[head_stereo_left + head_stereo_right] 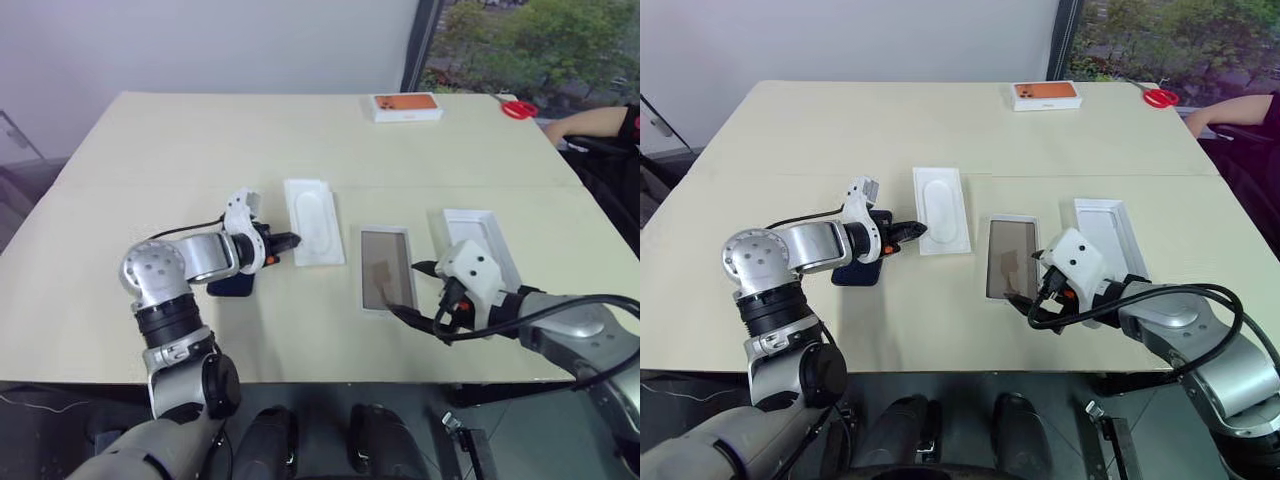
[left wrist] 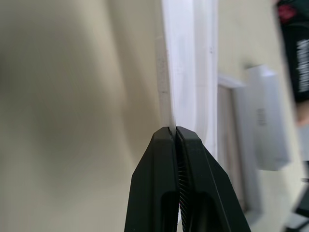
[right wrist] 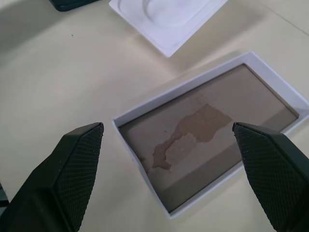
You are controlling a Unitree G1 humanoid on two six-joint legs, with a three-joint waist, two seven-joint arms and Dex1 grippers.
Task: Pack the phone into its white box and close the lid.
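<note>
Spread wide, the right claw (image 3: 169,140) is hovering just above the white box (image 1: 386,268), which is lying open and empty on the tabletop (image 1: 200,150), its brownish floor showing. To its right the lid (image 1: 480,240) is resting with its plain inside up. The left claw (image 2: 176,133) is pressed together on the edge of a white insert (image 1: 314,220). The phone (image 1: 858,273) is lying flat beneath the left wrist.

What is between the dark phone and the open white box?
The flat white insert with its oval recess is between the phone and the white box, seen from the head views.
</note>
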